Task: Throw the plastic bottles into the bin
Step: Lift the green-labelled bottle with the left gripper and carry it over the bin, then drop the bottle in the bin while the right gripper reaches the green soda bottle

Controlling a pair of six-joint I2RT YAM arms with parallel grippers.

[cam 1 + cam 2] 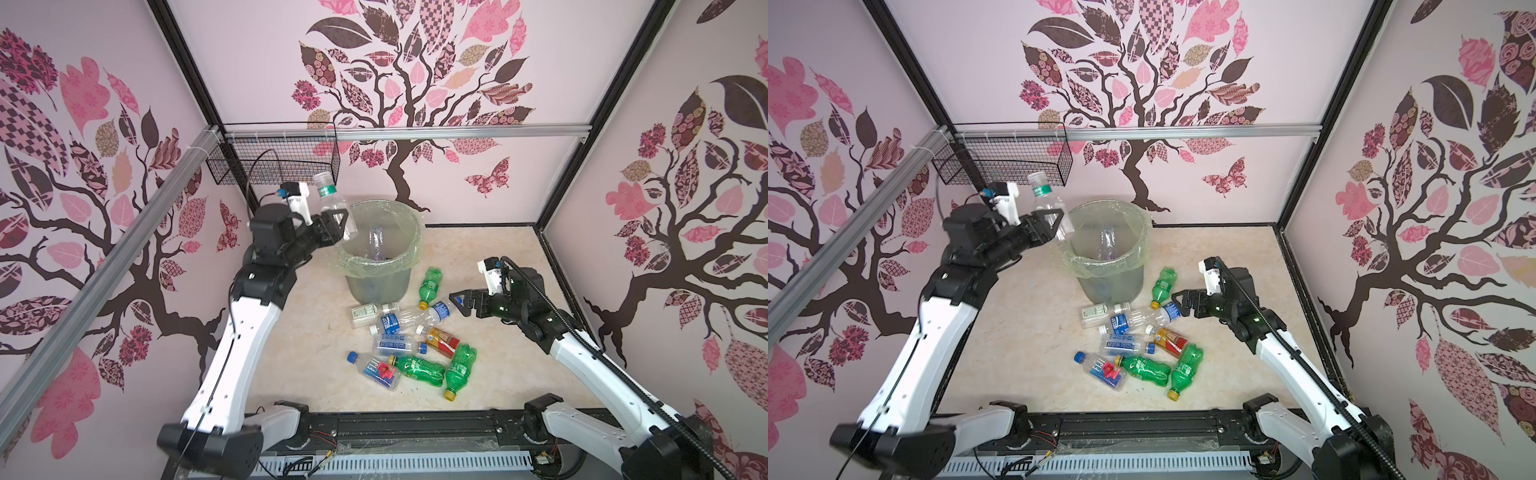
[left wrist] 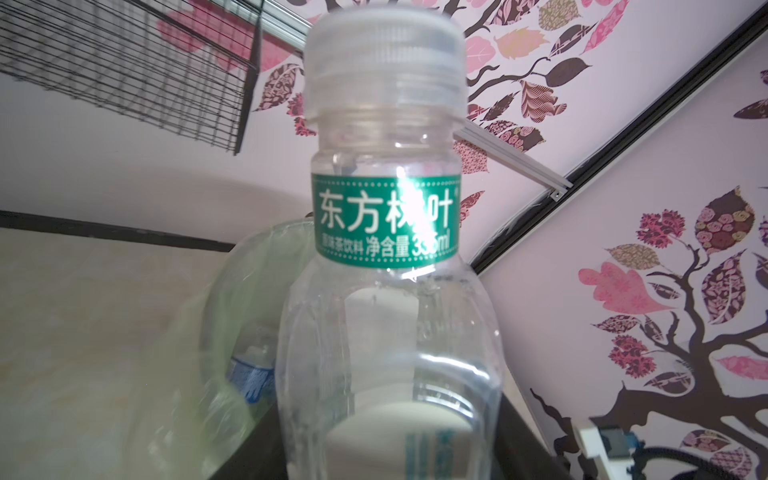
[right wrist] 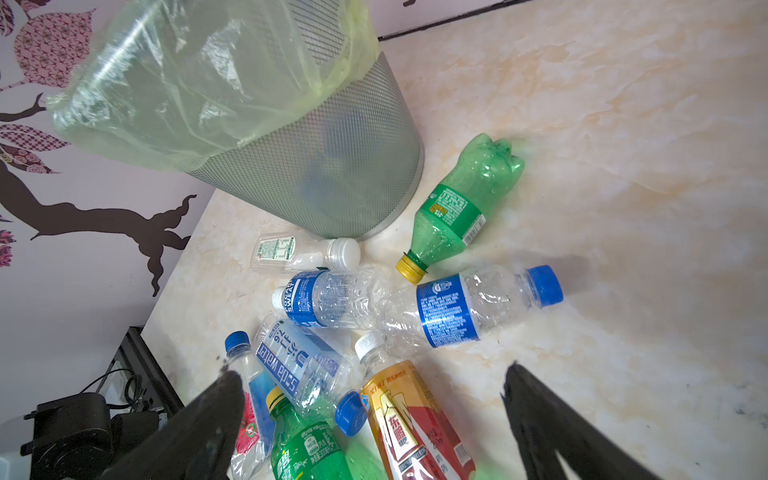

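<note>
Pale marble-look tabletop [image 1: 478,257] and tree-patterned pink walls frame the job. Our clear bottle [image 1: 332,199], with a white cap and a green band, hangs tilted at the bin's [image 1: 376,286] rim. Its base is over the edge of the opening and its cap leans out, away from the bin. The left gripper [image 1: 343,224] has its jaws around the bottle's lower body. We cannot tell whether they press on it or stand loose.

As we judge it, the drop should be made with the base well inside the rim, not just above it. The jaws should part fully so that the bottle slides down base first. The folded-over liner bag [image 1: 353,266] could catch a finger, so we would stay above it.

The right gripper [image 1: 457,305] hovers with its jaws spread wide and nothing between them. It is beside the bin, just over the loose bottles [image 1: 415,345] lying in front of it. We would hold it there until the opening is free.

The bottle fills the left wrist view [image 2: 386,220] and covers the jaws partly, and its cap is blurred. One crushed bottle [image 1: 376,245] stands inside the bin. Its other contents are only dim shapes through the wall. The loose bottles overlap, so we cannot count them surely.
</note>
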